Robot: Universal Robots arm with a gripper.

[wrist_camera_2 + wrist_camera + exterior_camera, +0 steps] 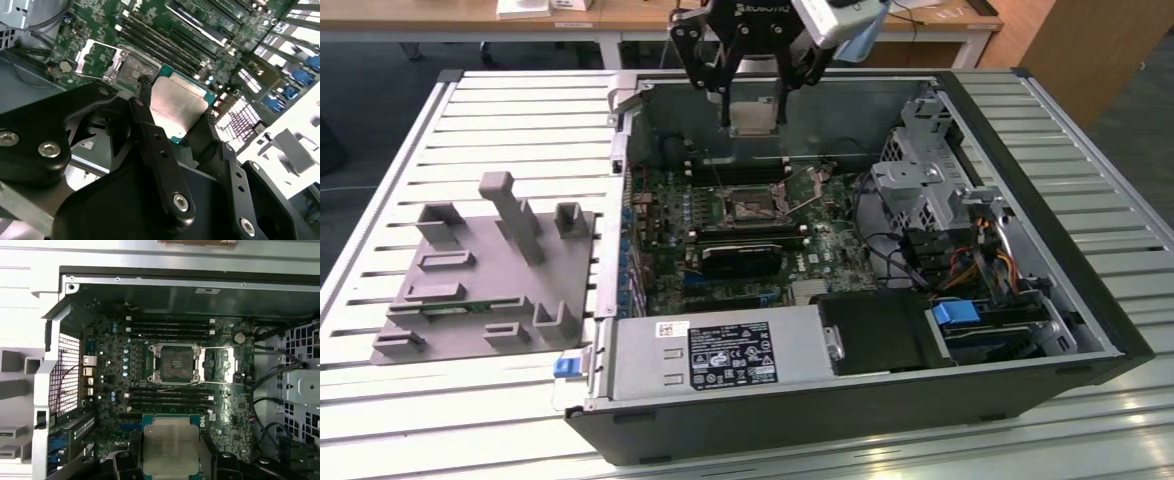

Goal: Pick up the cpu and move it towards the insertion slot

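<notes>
A robotics lab or electronics workshop is being shown. An opened desktop computer case [881, 300], its motherboard [734, 240] exposed, is being displayed on a slatted metal worktop [520, 110]. A grey plastic fixture tray [487, 280] with moulded recesses is being kept beside the case, on the exterior view's left. Wooden desks [627, 20] carrying papers are being seen behind the worktop, and a robot arm [761, 30] is being hung over the case.

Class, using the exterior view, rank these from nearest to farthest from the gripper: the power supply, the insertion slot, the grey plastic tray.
1. Insertion slot, on the motherboard under the gripper.
2. Power supply, at the case's near edge.
3. Grey plastic tray, outside the case, on the exterior view's left.
</notes>
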